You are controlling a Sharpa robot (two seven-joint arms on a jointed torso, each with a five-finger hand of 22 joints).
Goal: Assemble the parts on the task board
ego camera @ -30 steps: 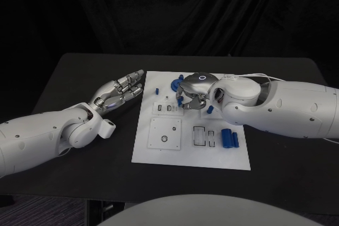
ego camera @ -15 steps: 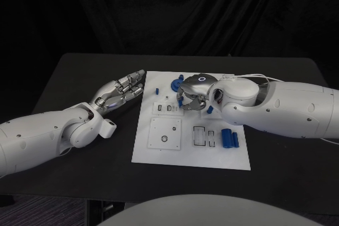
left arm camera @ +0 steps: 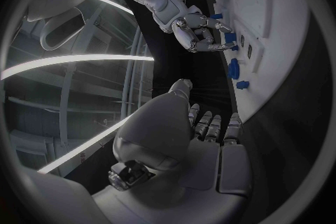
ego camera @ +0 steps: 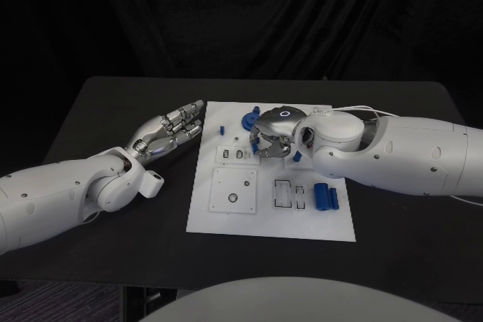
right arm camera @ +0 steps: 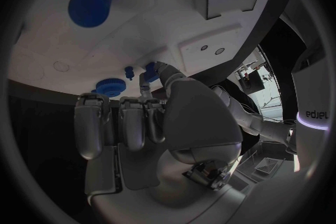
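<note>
**Mia:** How many hands are there?

**Ben:** Two. The left hand (ego camera: 169, 130) is just beside the task board (ego camera: 271, 224), on the robot's left side of it. It lies low over the black desk (ego camera: 111, 105). Its fingers are spread apart and there is nothing in it.

**Mia:** And the other one?

**Ben:** The right hand (ego camera: 273, 132) is over the far end of the task board. Its fingers are curled in, and its thumb and one finger pinch one small blue part (ego camera: 268, 151). That part is just above the board, near the board's middle line.

**Mia:** How many blue parts can you count on the board?

**Ben:** Two long blue parts (ego camera: 322, 196) lie side by side, touching, near the board's edge on the robot's right side. One round blue part (ego camera: 248, 119) with a bumpy rim sits at the far end of the board, just beside the right hand. One little blue peg (ego camera: 223, 130) stands near the board's edge on the left hand's side. Another blue part shows by the right wrist. So that is at least five on the board, and one more in the right hand.

**Mia:** Are more hiding under the right hand?

**Ben:** I cannot tell. The hand covers that bit of the board.

**Mia:** Does the left hand touch the board?

**Ben:** Its fingertips are close to the board's edge, but they do not touch it.
</note>
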